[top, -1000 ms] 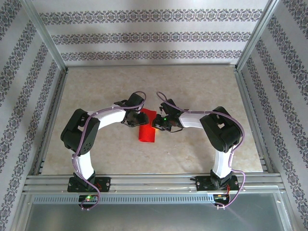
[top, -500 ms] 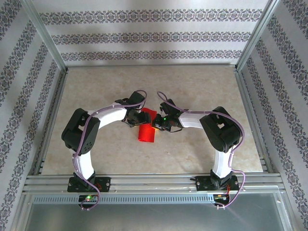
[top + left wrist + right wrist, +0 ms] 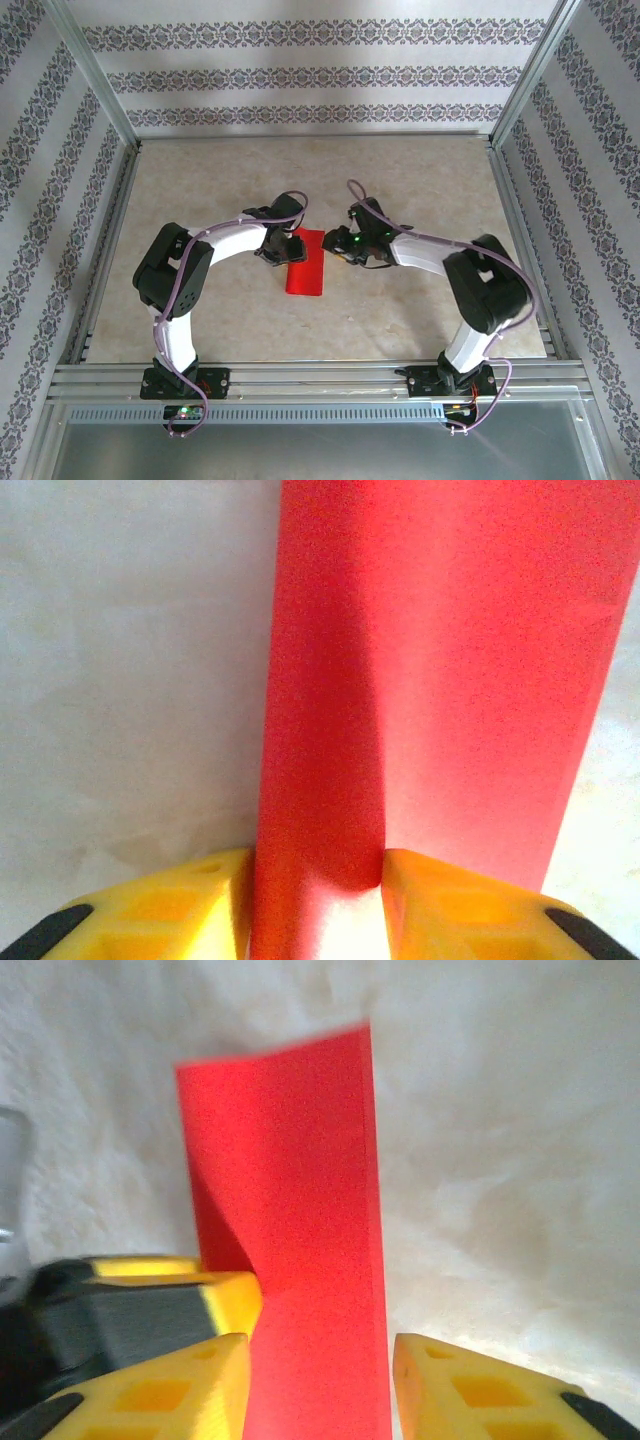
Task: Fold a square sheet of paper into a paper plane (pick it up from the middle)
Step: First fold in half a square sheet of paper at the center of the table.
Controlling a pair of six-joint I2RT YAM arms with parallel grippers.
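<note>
One folded sheet of red paper (image 3: 305, 270) is counted on one beige table (image 3: 200, 180). Two white arms are seen, each ended by one gripper: the left gripper (image 3: 284, 246) and the right gripper (image 3: 337, 245). Two yellow fingers (image 3: 170, 910) are counted on each.

Paper (image 3: 306, 270) is recorded as plain bright red; fingers (image 3: 170, 912) yellow; table (image 3: 420, 180) mottled beige; walls (image 3: 320, 75) floral-striped grey-white.

Square sheet of paper (image 3: 305, 270) is lying mid-table (image 3: 420, 180) as a narrow red rectangle. Left gripper (image 3: 287, 245) is touching its upper left edge. Right gripper (image 3: 336, 243) is sitting just beside the upper right corner, both arms bending inward
</note>
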